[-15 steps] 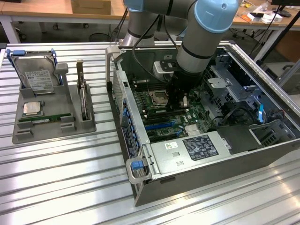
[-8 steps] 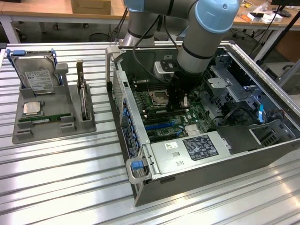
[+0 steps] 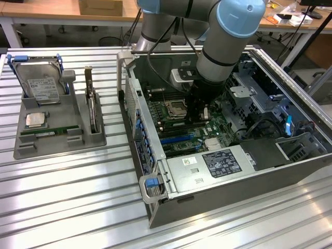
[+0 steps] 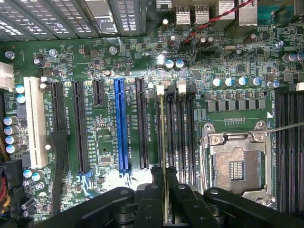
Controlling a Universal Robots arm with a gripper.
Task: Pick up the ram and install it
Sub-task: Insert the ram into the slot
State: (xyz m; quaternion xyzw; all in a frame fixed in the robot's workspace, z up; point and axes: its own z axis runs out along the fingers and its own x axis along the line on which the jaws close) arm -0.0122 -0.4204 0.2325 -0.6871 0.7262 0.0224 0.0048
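The ram (image 4: 164,133) shows edge-on in the wrist view as a thin greenish-gold strip. My gripper (image 4: 165,190) is shut on it, one black finger (image 4: 151,192) on each side. The stick stands upright over the motherboard's (image 4: 104,61) black memory slots (image 4: 183,128), in line with the slot beside the white latches (image 4: 160,89). Whether it is seated in the slot I cannot tell. In the exterior view my gripper (image 3: 199,111) is down inside the open computer case (image 3: 155,207), just to the exterior view's right of the processor socket (image 3: 174,109).
The processor socket (image 4: 235,166) lies close beside the slots, with a blue expansion slot (image 4: 121,123) on the other side. Outside the case a grey tray (image 3: 57,142) holds a hard drive (image 3: 41,85), a square silver chip (image 3: 35,120), a green stick (image 3: 49,130) and an upright card (image 3: 92,111).
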